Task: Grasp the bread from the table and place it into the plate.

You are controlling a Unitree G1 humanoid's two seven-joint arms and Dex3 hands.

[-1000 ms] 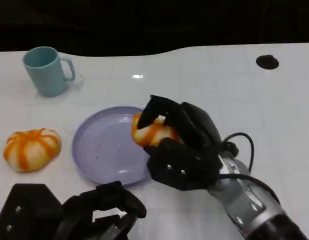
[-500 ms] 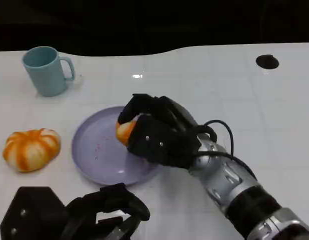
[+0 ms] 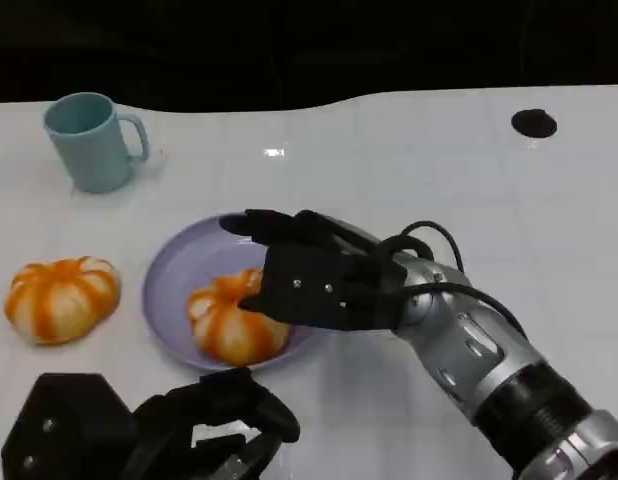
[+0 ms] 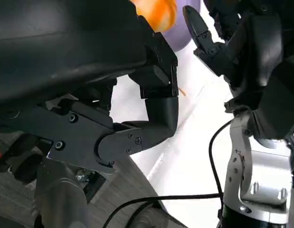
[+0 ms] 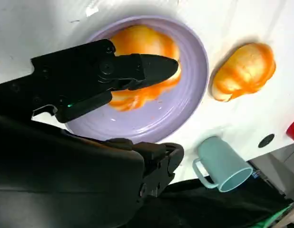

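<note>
Orange and white stripes run over the round puffy bread (image 3: 232, 326), and we think it looks a bit like a small pumpkin. It sits inside the pale purple round plate (image 3: 174, 280), on the side near the robot. In the right wrist view we see the same bread (image 5: 151, 47) lying in the plate (image 5: 194, 76).

We cannot find any words or labels to read on these things.

Our right hand (image 3: 314, 280) is black and is above the plate, just beside the bread. Its fingers (image 3: 257, 224) are spread apart and reach out over the plate. It holds nothing. We cannot tell if the hand touches the bread.

Our left hand (image 3: 204, 425) is black too and is low at the near edge of the table. Its fingers are curled in, and we see nothing in them.

A second orange and white striped bread (image 3: 61, 299) lies on the white table (image 3: 549, 230), to the left of the plate and not touching it. In the right wrist view it (image 5: 244, 71) is also outside the plate.

A light blue mug with a handle (image 3: 91, 140) stands upright on the far left of the table. We cannot see into it. A small dark round spot (image 3: 534, 123) sits on the table at the far right.
</note>
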